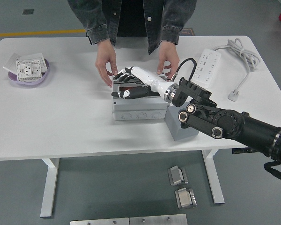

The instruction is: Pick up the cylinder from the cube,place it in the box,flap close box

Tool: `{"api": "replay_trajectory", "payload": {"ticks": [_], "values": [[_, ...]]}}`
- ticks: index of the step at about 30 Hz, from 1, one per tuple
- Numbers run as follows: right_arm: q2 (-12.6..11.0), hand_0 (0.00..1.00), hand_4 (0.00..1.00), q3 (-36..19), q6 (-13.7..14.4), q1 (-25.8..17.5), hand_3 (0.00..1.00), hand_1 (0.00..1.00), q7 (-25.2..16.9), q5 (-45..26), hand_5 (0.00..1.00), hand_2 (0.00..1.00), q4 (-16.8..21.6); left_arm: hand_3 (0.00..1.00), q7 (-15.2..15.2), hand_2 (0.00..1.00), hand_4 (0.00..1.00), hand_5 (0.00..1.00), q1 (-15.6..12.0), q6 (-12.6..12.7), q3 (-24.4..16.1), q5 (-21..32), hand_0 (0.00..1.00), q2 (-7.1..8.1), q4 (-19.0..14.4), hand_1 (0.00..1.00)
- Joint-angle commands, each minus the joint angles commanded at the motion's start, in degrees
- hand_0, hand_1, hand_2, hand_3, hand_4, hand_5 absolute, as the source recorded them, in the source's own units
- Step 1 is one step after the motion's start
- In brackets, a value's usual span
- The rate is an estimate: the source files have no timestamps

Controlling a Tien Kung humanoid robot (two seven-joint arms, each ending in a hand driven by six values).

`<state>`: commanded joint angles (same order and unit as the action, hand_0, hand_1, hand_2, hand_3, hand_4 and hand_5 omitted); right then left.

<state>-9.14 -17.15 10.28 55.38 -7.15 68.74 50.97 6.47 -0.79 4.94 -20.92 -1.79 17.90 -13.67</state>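
A grey box [138, 108] stands mid-table, and a grey cube [181, 127] touches its right side with nothing on top. My right hand [129, 82], white with black fingertips, is turned on its side at the box's top with its fingers partly curled. It holds nothing. Only a thin reddish sliver shows under the hand, so the cylinder is mostly hidden. A person at the far side has one hand [105, 63] at the box's far left corner and the other hand [169, 61] at its far right corner. My left arm is out of view.
A purple bowl [14, 78] holding white socket parts sits at the far left. A white power strip [206, 61] with its cable and plug [232, 96] lies at the far right. Metal blocks [178, 176] lie on the floor under the table.
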Motion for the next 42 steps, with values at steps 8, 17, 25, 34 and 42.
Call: {"api": "replay_trajectory", "payload": {"ticks": [8, 17, 25, 34, 42], "values": [[-2.48, 0.824, 0.917, -1.95, -0.32, -0.59, 0.759, 0.712, -0.28, 0.02, 0.559, 0.718, -1.26, 0.678, 0.00, 0.630, 0.668, 0.162, -0.11, -0.01, 0.04, 0.04, 0.672, -0.09, -0.03, 0.672], [-4.22, 0.825, 0.917, -1.78, -0.48, -2.76, 0.757, 0.711, -0.18, 0.44, 0.559, 0.717, 0.06, 0.678, -0.02, 0.631, 0.669, 0.162, -0.24, 0.01, -0.29, -0.12, 0.673, -0.12, -0.04, 0.672], [-5.26, 0.824, 0.918, -4.19, -0.83, -4.85, 0.759, 0.711, 0.39, 2.23, 0.559, 0.719, 3.55, 0.679, -0.05, 0.630, 0.668, 0.163, -0.25, 0.01, -0.62, -0.36, 0.673, -0.25, -0.07, 0.673], [-7.34, 0.826, 0.920, -12.86, -1.86, -7.61, 0.759, 0.712, 0.95, 4.76, 0.562, 0.719, 4.59, 0.680, -0.04, 0.630, 0.668, 0.162, -0.44, 0.01, -0.09, 0.26, 0.672, -0.34, 0.06, 0.672], [-9.90, 0.827, 0.921, -24.13, -1.77, -16.31, 0.760, 0.710, 1.65, 9.96, 0.563, 0.718, 7.98, 0.680, 0.03, 0.630, 0.668, 0.162, -0.88, -0.05, 0.28, 0.93, 0.672, -0.59, 0.21, 0.672]]}}
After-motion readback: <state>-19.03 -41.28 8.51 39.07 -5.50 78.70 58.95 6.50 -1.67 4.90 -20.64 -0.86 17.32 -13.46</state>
